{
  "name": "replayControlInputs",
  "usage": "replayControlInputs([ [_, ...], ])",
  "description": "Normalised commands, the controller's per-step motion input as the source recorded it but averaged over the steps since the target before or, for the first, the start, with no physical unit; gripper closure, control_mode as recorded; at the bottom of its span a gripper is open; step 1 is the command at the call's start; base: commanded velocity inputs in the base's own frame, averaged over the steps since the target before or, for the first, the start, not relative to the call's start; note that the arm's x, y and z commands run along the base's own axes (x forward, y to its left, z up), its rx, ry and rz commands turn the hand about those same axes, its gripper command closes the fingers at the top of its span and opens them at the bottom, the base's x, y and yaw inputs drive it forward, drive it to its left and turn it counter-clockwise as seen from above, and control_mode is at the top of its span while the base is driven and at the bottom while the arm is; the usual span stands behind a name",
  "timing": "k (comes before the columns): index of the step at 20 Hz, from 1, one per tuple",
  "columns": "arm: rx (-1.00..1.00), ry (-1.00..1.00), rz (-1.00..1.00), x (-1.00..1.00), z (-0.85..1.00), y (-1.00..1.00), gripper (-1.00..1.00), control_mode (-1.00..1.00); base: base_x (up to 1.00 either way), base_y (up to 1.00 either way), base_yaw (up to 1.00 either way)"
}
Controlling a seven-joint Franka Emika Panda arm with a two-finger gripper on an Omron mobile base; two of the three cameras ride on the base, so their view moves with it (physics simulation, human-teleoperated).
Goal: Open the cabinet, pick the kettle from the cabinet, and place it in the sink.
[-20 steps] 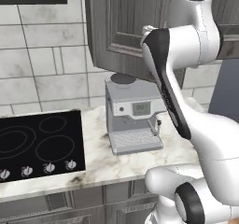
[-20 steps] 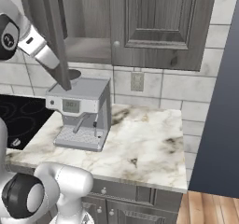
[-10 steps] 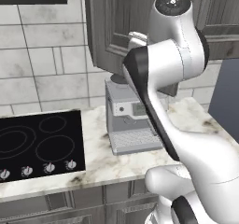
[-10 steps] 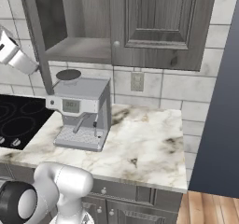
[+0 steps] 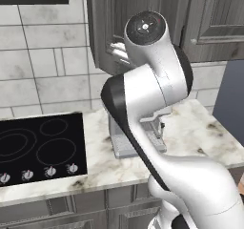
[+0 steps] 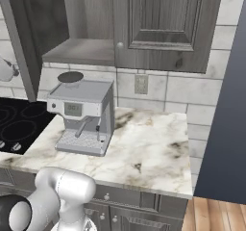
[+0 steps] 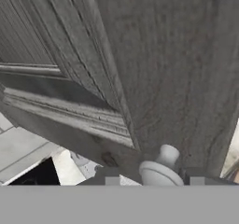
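One door of the cabinet (image 6: 144,28) now stands swung well out: in the right base view its dark slab (image 6: 21,47) has come round to hang edge-on at the left, where a second ago it covered more of the opening. The arm has swept with it, and its white links now block much of the left base view. In the hand view the tool (image 7: 151,180) sits right at the door's small round metal knob (image 7: 161,164), with the panelled face of the door close in front. Its two tips stand partly apart on either side of the knob; whether they actually pinch it I cannot tell.

With the door open, the inner shelf (image 6: 79,52) is exposed, and the part seen looks bare. The kettle is not to be made out on it, so it may sit higher or deeper inside. The coffee machine (image 6: 84,117) stands on the tabletop (image 6: 149,148) directly below. My reading: the opening step is nearly done, and next comes releasing the knob and reaching inside.
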Motion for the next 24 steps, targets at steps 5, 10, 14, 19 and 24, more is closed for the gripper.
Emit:
replayControlInputs([
  [5,-0.09,-0.11,0.00,0.00,-0.02,0.55,1.00,-1.00,0.00,0.00,0.00],
  [10,-0.05,-0.09,0.00,0.00,-0.01,0.48,1.00,-1.00,0.00,0.00,0.00],
  [14,-0.02,-0.04,0.00,0.00,0.00,0.49,-1.00,-1.00,0.00,0.00,0.00],
  [19,0.00,-0.02,0.00,-0.28,-0.02,0.18,-1.00,-1.00,0.00,0.00,0.00],
  [24,0.00,-0.08,0.00,-0.41,-0.05,0.14,-1.00,-1.00,0.00,0.00,0.00],
])
